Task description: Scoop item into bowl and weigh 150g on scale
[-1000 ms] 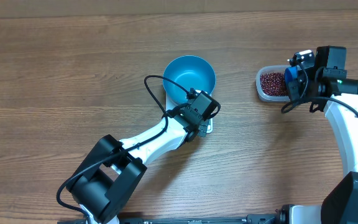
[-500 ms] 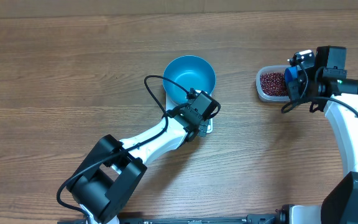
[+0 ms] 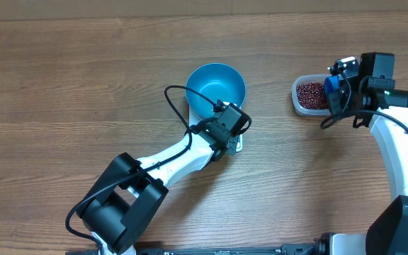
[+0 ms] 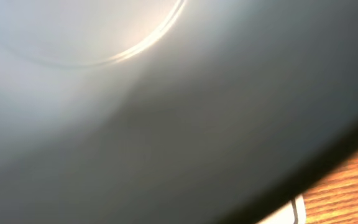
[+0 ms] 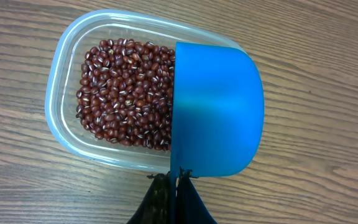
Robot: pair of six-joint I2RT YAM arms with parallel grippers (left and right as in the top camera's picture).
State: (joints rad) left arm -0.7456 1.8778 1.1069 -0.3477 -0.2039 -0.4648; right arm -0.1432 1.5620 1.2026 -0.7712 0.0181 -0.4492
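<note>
The blue bowl (image 3: pixel 217 88) stands on the white scale (image 3: pixel 237 146), which it mostly covers. My left gripper (image 3: pixel 230 126) sits at the bowl's near rim, over the scale. In the left wrist view the bowl's wall (image 4: pixel 166 112) fills the frame as a blur, the fingers do not show, and a corner of the scale (image 4: pixel 293 212) peeks out. The maroon beans (image 5: pixel 126 93) lie in a clear tub (image 5: pixel 59 68). My right gripper (image 5: pixel 178 182) is shut on the handle of a blue scoop (image 5: pixel 216 112), held above the tub's right end.
Bare wooden tabletop (image 3: pixel 83 78) lies to the left and between the bowl and the tub (image 3: pixel 304 105). The left arm (image 3: pixel 168 159) stretches from the front edge toward the scale. The right arm (image 3: pixel 402 152) runs along the table's right side.
</note>
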